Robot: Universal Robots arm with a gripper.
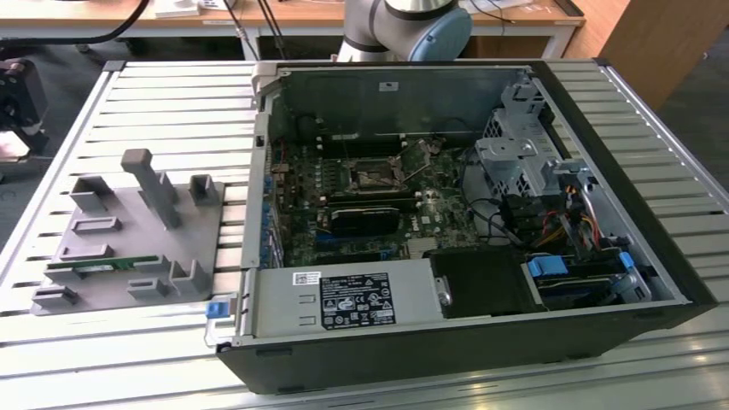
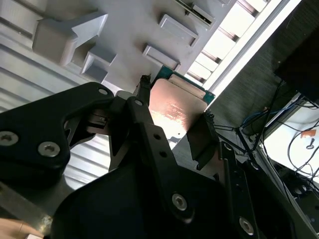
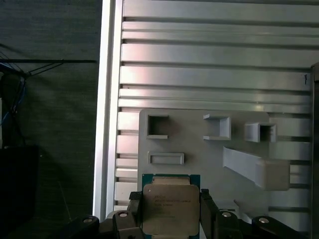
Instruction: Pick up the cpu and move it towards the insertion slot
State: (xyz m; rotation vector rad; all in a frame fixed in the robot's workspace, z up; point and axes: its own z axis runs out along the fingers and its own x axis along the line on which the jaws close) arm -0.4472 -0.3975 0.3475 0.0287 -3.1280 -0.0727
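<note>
The cpu [image 3: 171,208] is a flat square chip with a silvery top and a thin green rim. My gripper [image 3: 171,215] is shut on it, with one black finger [image 3: 135,209] on each of two opposite edges. In the second wrist view the cpu [image 2: 177,107] sits between the same fingers of the gripper [image 2: 174,118], over the grey plastic fixture [image 2: 124,30]. The insertion slot [image 1: 373,177], a dark square socket in a shiny metal frame, lies on the motherboard inside the open computer case [image 1: 456,213].
The grey fixture [image 1: 125,231] with posts and recesses stands on the slatted table [image 1: 171,111] at the exterior view's left, holding a green memory stick [image 1: 108,266]. The case has tall walls, a power supply [image 1: 341,303], drive cages and cables. The arm's base [image 1: 405,26] stands behind the case.
</note>
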